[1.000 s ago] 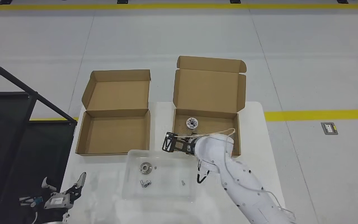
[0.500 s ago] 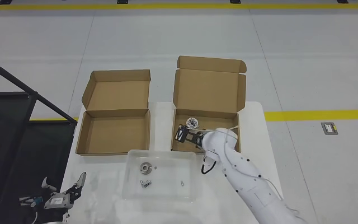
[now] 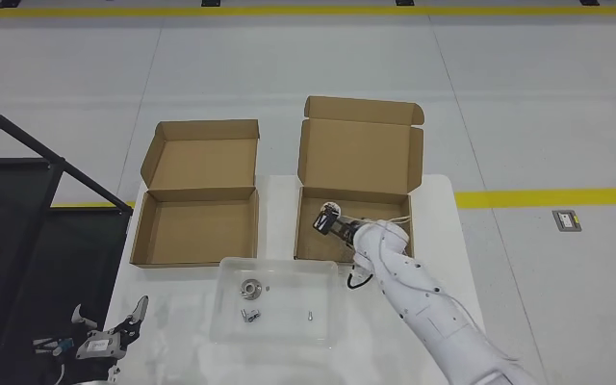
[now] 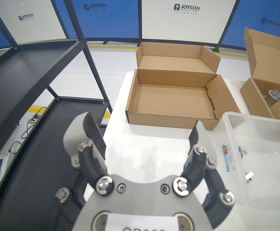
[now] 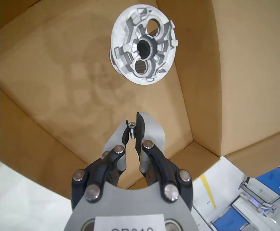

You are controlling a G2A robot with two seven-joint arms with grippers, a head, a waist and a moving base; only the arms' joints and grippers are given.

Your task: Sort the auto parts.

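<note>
right wrist view shows right gripper (image 5: 132,123) pinching a screw (image 5: 132,129).

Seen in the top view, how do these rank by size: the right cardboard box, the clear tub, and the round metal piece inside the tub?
1. right cardboard box, lid open
2. clear tub
3. round metal piece, by far the smallest

This is an industrial robotics workshop or test hall: the smooth pale floor (image 3: 500,96) carries painted yellow lines (image 3: 534,198) like factory lane markings. Blue partition walls (image 4: 113,19) fronted by white perforated panels (image 4: 188,24) on black feet close off the work area, and a black metal shelf rack (image 4: 37,65) stands beside the white table (image 4: 153,140). On the table sit plain open cardboard boxes (image 3: 197,231) and a clear plastic bin (image 3: 289,274), and a power strip (image 4: 34,118) with its cable lies on the floor.
</note>
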